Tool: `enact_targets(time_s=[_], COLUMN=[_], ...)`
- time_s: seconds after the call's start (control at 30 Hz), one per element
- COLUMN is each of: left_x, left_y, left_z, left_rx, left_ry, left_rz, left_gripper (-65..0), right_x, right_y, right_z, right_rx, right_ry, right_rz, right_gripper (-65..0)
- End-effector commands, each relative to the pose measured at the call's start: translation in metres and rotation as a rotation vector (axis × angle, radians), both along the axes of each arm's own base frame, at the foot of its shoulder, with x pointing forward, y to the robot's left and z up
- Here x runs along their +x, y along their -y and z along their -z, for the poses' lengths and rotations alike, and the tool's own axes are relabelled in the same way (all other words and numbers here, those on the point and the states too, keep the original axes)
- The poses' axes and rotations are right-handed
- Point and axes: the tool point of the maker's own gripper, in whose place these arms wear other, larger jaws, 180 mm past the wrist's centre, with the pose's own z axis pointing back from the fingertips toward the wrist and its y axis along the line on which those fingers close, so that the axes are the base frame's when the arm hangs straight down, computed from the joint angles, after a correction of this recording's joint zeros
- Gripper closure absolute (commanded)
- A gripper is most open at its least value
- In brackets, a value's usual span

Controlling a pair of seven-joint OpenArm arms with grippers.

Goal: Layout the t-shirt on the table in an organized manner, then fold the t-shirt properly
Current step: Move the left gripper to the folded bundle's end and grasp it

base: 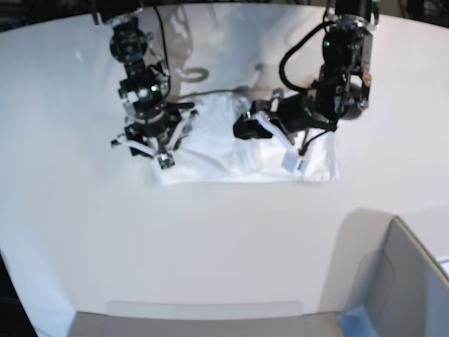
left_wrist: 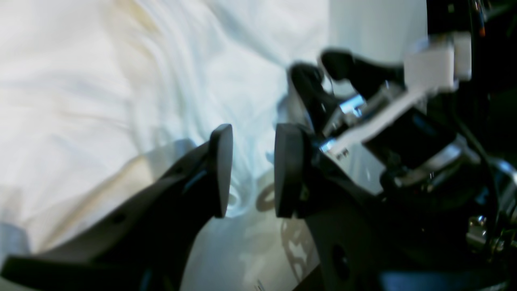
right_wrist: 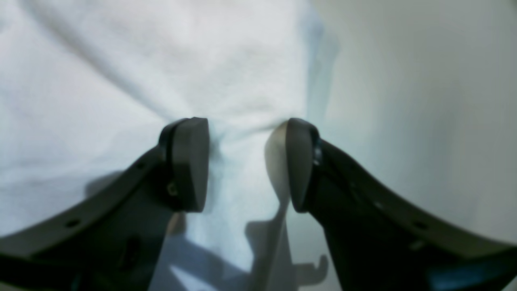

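Your white cloth t-shirt (base: 245, 151) lies spread on the big smooth white counter (base: 210, 246). Both tools hover released, jaws apart: the right tool (right_wrist: 246, 161) at the shirt's side edge, the left tool (left_wrist: 252, 169) over rumpled cloth, likely poised to pinch for a fold.

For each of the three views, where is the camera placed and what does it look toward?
Left wrist: behind the left pincer, facing wrinkled t-shirt; the other arm's links show.
Right wrist: behind the right pincer, facing the shirt's edge and the table.
Base: high in front, looking down on both arms and a grey bin.
All three show the t-shirt.
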Motion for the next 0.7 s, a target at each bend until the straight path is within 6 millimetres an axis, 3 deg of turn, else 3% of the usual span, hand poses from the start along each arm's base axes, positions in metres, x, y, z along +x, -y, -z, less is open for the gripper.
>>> enact_targets(time_s=[0.0, 0.13, 0.33, 0.5, 0.67], left_x=[0.009, 0.009, 0.015, 0.034, 0.054], left_y=[0.006, 0.027, 0.032, -0.010, -0.050], left_z=[-0.013, -0.005, 0.043, 0.068, 0.050], left_rx=[-0.012, 0.035, 0.188, 0.278, 0.265], left_ry=[0.055, 0.077, 0.059, 0.036, 0.067], left_rz=[0.014, 0.079, 0.107, -0.016, -0.158], left_gripper=[-19.1, -19.1, -19.1, -19.1, -19.1], right_x=[0.004, -0.001, -0.001, 0.000, -0.001], right_y=[-0.001, -0.002, -0.001, 0.001, 0.004], right_z=[-0.005, -0.003, -0.003, -0.003, -0.002], right_rx=[0.002, 0.006, 0.004, 0.002, -0.005], right_ry=[0.012, 0.004, 0.006, 0.006, 0.002], right_rz=[0.000, 0.000, 0.001, 0.006, 0.007], right_gripper=[-30.8, -30.8, -30.8, -30.8, -30.8])
